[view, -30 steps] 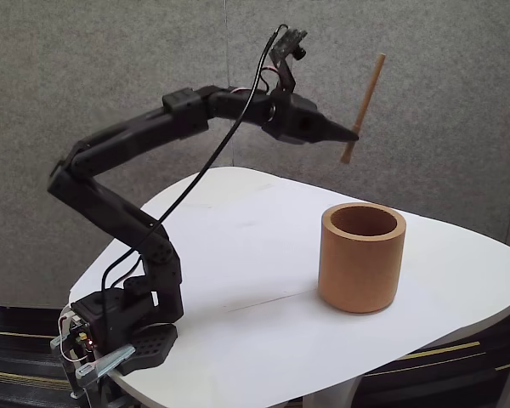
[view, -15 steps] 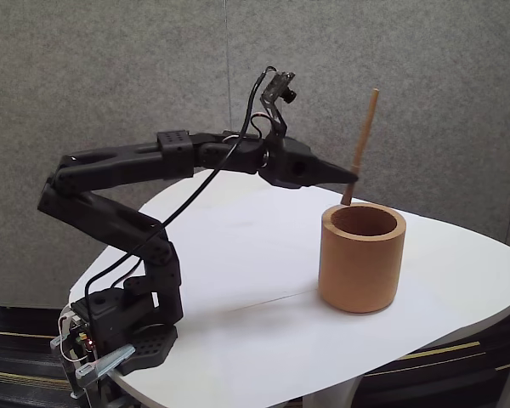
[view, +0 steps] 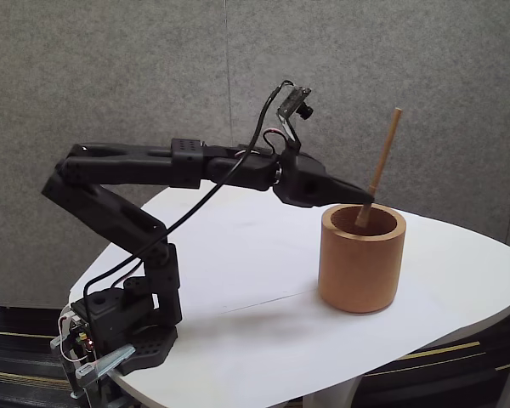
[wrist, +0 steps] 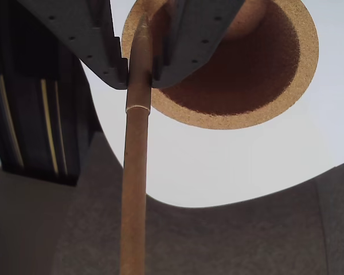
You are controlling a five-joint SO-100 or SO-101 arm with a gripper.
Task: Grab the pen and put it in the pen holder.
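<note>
Fixed view: gripper (view: 367, 202) is held over the near-side rim of the pen holder (view: 361, 259), jaws pinched on the pen (view: 383, 161) near its lower end. The pen is tilted, upper end leaning away from the arm, lower tip dipped just inside the holder's mouth. The holder is stood toward the right edge of the white table (view: 255, 280), well apart from the arm's base.

Wrist view: the pen (wrist: 135, 172) is seen clamped between the two dark fingers (wrist: 97, 40), its tip pointed at the holder's rim (wrist: 218, 120) on the left side of the opening, not the centre.

Step judged: lowering for release; task nearly done.

Risks:
- Tip may be caught on the thick rim if lowered as aimed, and the pen pried from the grip.
- If released at this tilt, the pen may be tipped out over the wall, since much of its length is above the rim.
- The holder may be nudged by the jaws.
</note>
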